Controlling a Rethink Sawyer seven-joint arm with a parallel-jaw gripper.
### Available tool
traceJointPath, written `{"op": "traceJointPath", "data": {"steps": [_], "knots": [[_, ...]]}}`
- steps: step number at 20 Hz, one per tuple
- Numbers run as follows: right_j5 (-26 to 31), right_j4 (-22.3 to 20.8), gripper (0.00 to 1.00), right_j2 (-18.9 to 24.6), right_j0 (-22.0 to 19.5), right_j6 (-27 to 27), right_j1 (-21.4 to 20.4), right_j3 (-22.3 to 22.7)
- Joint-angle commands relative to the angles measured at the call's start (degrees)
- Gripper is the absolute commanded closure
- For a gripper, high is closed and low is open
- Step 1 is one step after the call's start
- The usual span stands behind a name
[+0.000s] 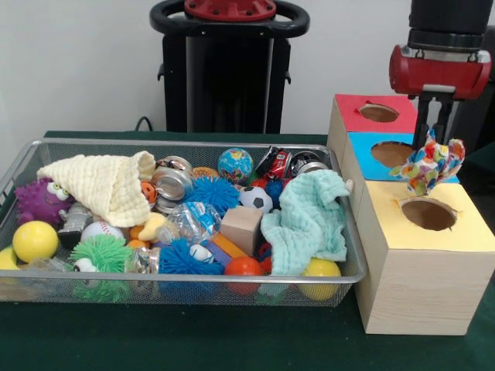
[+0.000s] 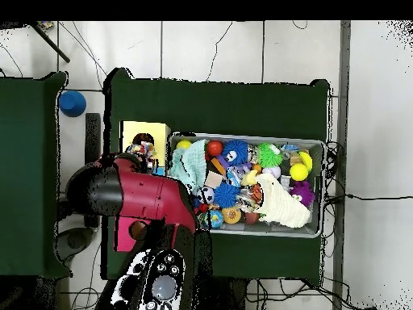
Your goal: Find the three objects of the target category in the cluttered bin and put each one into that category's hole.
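Note:
My gripper (image 1: 434, 145) hangs from the red arm at the right of the front view, shut on a multicoloured crumpled bundle (image 1: 430, 165). The bundle hangs just above and behind the round hole (image 1: 428, 214) in the yellow-topped wooden box (image 1: 433, 267). In the overhead view the bundle sits over the yellow top (image 2: 133, 129), with the gripper hidden under the arm. The wire mesh bin (image 1: 186, 144) stands left of the boxes, full of toys; it also shows in the overhead view (image 2: 250, 136). No other multicoloured bundle shows in it.
A blue-topped box (image 1: 363, 147) and a red-topped box (image 1: 348, 108) stand behind the yellow one. A cream cloth (image 1: 100, 185) and a mint cloth (image 1: 309, 220) cover parts of the bin, among spiky balls, smooth balls and a wooden block (image 1: 241, 228).

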Motion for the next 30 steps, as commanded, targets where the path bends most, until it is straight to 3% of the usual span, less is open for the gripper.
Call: {"op": "traceJointPath", "data": {"steps": [1, 30], "knots": [[-2.84, 2.52, 1.0, 1.48, -1.02, 15.21, 4.02, -1.34], [-8.32, 7.73, 1.0, 1.78, 1.17, 16.28, 9.45, -5.37]]}}
